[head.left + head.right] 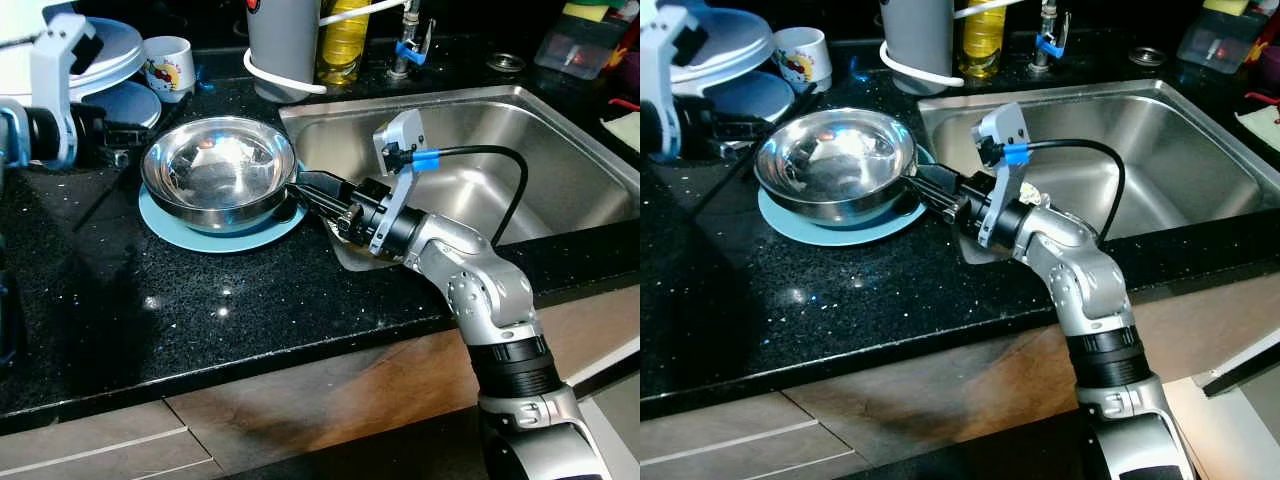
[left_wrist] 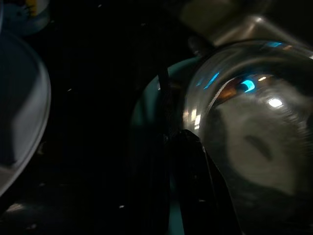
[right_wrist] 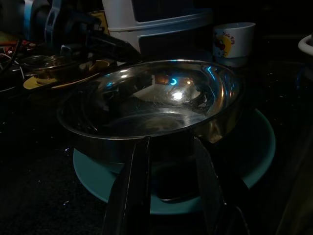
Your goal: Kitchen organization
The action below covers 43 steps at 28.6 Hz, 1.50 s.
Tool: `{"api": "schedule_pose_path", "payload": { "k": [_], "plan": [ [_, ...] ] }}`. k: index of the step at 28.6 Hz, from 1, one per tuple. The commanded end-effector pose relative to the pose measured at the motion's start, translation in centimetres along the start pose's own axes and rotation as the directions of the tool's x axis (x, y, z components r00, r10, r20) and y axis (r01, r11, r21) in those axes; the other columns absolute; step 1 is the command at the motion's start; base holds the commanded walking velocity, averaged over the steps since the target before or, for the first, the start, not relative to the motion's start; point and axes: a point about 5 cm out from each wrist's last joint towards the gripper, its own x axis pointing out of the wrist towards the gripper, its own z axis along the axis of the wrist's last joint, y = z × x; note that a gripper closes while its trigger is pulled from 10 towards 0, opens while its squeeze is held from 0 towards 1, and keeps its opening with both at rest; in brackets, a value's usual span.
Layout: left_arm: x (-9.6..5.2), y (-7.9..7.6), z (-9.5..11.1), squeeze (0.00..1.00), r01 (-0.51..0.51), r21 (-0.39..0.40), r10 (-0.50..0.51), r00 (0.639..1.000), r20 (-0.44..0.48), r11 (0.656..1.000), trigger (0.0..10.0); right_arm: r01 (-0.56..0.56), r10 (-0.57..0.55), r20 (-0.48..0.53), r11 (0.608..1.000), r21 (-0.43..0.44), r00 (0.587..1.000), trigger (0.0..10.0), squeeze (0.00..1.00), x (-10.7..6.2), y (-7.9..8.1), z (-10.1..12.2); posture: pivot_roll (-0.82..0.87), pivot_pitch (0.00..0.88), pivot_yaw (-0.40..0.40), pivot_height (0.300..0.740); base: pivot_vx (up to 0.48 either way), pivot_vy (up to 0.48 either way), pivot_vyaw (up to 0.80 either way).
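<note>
A shiny steel bowl (image 1: 218, 165) rests on a teal plate (image 1: 190, 232) on the black countertop (image 1: 150, 310). My right gripper (image 1: 305, 190) comes in from the sink side, low against the bowl's right wall. In the right wrist view its two fingers (image 3: 132, 191) stand apart, open, under the bowl's rim (image 3: 146, 125) and above the plate (image 3: 254, 156); nothing is pinched between them. My left gripper (image 1: 128, 140) sits just left of the bowl, close to its rim. The left wrist view is dark, with the bowl (image 2: 254, 132) beside a black finger (image 2: 195, 186).
A steel sink (image 1: 560, 130) lies right of the bowl. Behind it stand a grey jug (image 1: 283, 40), a yellow bottle (image 1: 345, 40) and the tap (image 1: 410, 45). A printed mug (image 1: 168, 65) and a white tiered container are at the back left. The counter's front edge (image 1: 300, 345) runs close below.
</note>
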Motion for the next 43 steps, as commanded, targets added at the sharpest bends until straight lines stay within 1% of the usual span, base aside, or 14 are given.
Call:
{"api": "schedule_pose_path", "payload": {
  "k": [1,5,9,14,16,22,30,31,32,33,35,38,42,43],
  "plan": [
    [-1.6,-0.3,2.4,0.00,0.029,-0.029,-0.026,0.995,0.094,0.999,0.0,-0.015,0.014,0.035,1.000,0.005,0.999,10.0,0.00,0.1,0.3,0.8,-0.01,0.258,-0.027,0.740,0.000,0.000,0.00],
    [-1.7,-2.0,4.3,0.00,0.187,-0.103,-0.162,0.965,0.208,0.977,0.0,-0.011,0.011,0.043,1.000,0.013,0.999,10.0,0.00,0.1,0.3,0.9,-0.01,0.250,-0.026,0.740,0.000,0.000,0.00],
    [-1.7,-2.4,4.7,0.00,0.227,-0.102,-0.198,0.951,0.239,0.969,0.0,-0.009,0.009,0.046,1.000,0.013,0.999,10.0,0.00,0.2,0.2,1.0,-0.01,0.250,-0.025,0.740,0.000,0.000,0.00],
    [-2.2,-3.7,6.9,0.00,0.328,-0.112,-0.264,0.886,0.381,0.938,0.0,0.013,-0.014,0.073,1.000,0.020,0.997,10.0,0.00,0.0,0.0,1.5,-0.02,0.250,-0.023,0.740,0.000,0.000,0.00],
    [-1.5,-5.2,7.9,0.00,0.448,-0.154,-0.330,0.813,0.480,0.880,0.0,0.041,-0.044,0.104,0.999,0.031,0.994,10.0,0.00,0.1,-0.2,1.7,-0.01,0.244,-0.018,0.740,0.000,0.000,0.00],
    [1.9,-6.9,6.6,0.00,0.525,-0.260,-0.328,0.775,0.541,0.811,0.0,0.126,-0.136,0.182,0.990,0.063,0.974,10.0,0.00,0.0,-0.9,2.4,0.00,0.239,-0.008,0.740,0.000,0.000,0.00],
    [5.3,-7.9,6.0,0.00,0.454,-0.363,-0.144,0.762,0.631,0.814,0.0,0.212,-0.253,0.290,0.963,0.165,0.923,10.0,0.00,-1.1,-1.9,3.8,0.00,0.238,0.005,0.740,0.000,0.000,0.00],
    [5.3,-8.1,5.9,0.00,0.453,-0.362,-0.143,0.762,0.632,0.815,0.0,0.211,-0.256,0.298,0.962,0.175,0.920,10.0,0.27,-1.1,-1.9,3.9,-0.01,0.236,0.009,0.740,0.000,0.000,0.00],
    [5.5,-8.5,5.9,0.00,0.459,-0.341,-0.158,0.755,0.636,0.821,0.0,0.208,-0.258,0.307,0.960,0.186,0.916,10.0,0.85,-1.2,-1.9,4.1,-0.01,0.236,0.009,0.740,0.000,0.000,0.00],
    [5.7,-9.5,5.8,0.00,0.488,-0.319,-0.194,0.743,0.641,0.812,0.0,0.169,-0.231,0.319,0.963,0.211,0.919,10.0,1.00,-1.2,-1.5,4.3,-0.01,0.236,0.012,0.740,0.000,0.000,0.00],
    [5.8,-9.9,5.7,0.00,0.498,-0.300,-0.217,0.739,0.638,0.813,0.0,0.151,-0.220,0.326,0.963,0.223,0.919,10.0,1.00,-1.2,-1.3,4.5,-0.01,0.236,0.012,0.740,0.000,0.000,0.00],
    [6.4,-11.5,5.2,0.00,0.510,-0.261,-0.268,0.744,0.611,0.820,0.0,0.004,-0.108,0.366,0.962,0.275,0.924,10.0,1.00,-0.7,0.2,5.5,-0.01,0.233,0.011,0.740,0.000,0.000,0.00],
    [6.7,-12.9,4.9,0.00,0.527,-0.246,-0.297,0.740,0.603,0.814,0.0,-0.088,-0.006,0.353,0.964,0.251,0.936,10.0,1.00,-0.1,1.7,6.1,0.00,0.221,0.013,0.740,0.000,0.000,0.00],
    [6.8,-13.2,4.8,0.00,0.533,-0.237,-0.311,0.739,0.598,0.812,0.0,-0.100,0.003,0.359,0.962,0.253,0.933,10.0,0.00,0.1,1.9,6.2,0.00,0.221,0.013,0.740,0.000,0.000,0.00]
  ]
}}
